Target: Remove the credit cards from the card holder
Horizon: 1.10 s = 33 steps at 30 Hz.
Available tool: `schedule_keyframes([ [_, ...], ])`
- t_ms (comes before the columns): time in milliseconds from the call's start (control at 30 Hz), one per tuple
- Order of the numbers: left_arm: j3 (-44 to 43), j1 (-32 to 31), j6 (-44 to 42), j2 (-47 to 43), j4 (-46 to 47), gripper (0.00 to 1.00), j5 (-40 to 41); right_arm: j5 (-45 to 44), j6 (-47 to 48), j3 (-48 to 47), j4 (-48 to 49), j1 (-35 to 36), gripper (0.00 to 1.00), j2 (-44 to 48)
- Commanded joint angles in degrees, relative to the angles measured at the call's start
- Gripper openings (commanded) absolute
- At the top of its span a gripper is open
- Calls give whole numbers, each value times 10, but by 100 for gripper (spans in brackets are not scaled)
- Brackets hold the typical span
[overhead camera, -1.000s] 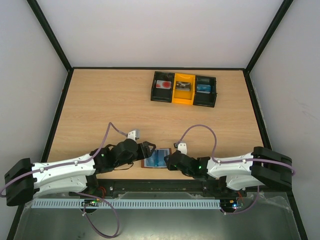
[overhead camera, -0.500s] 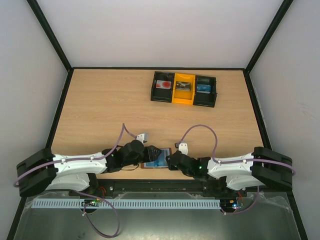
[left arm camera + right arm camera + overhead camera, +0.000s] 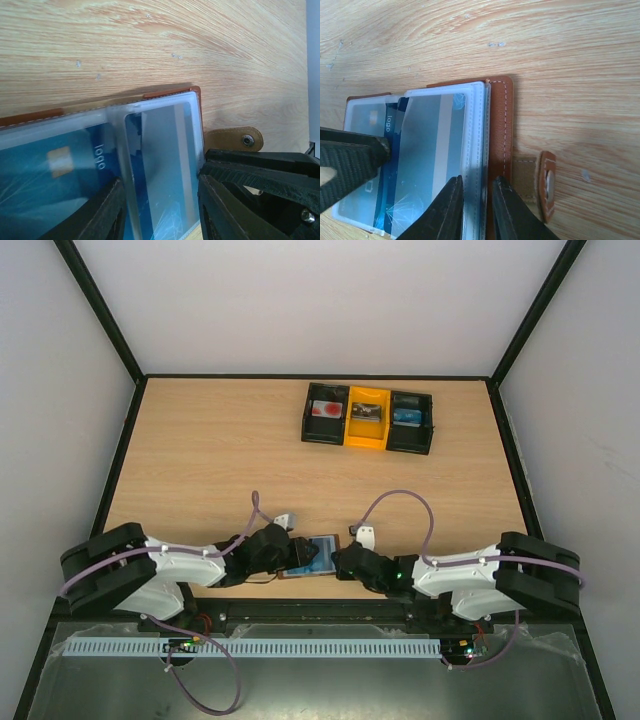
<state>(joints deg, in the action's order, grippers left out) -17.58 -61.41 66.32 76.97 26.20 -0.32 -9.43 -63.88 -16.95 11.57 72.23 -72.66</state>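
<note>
2 white arms [image 3: 180, 560] with black joints and lilac cables [image 3: 400, 492], left claw [image 3: 160, 205] and right claw [image 3: 479, 210] black.

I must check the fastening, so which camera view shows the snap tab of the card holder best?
Left wrist: the snap tab lies face-on, its stud plain, beside the card holder. Right wrist shows it tilted, nearly edge-on. In the top view it is too small to make out.

Pale wood-grain table [image 3: 220, 460], black-edged. Plain white wall panels [image 3: 320, 300] on three sides, joined by black corner posts [image 3: 100, 310]. Light even, diffuse.
</note>
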Motion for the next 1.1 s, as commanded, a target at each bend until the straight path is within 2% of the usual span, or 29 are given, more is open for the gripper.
schedule_keyframes([
  [0,13,4,0,31,43,40,-12,9,-7,6,-16,2,17,-30],
  [233,14,3,5,44,47,41,-12,11,-13,16,-4,2,8,-20],
  [500,21,3,8,39,49,41,-14,-32,3,-12,-80,2,9,67],
  [700,25,3,9,20,34,41,-5,-52,9,6,-49,2,10,119],
  [1067,2,4,-7,-43,-38,49,14,-4,13,-16,17,2,9,69],
])
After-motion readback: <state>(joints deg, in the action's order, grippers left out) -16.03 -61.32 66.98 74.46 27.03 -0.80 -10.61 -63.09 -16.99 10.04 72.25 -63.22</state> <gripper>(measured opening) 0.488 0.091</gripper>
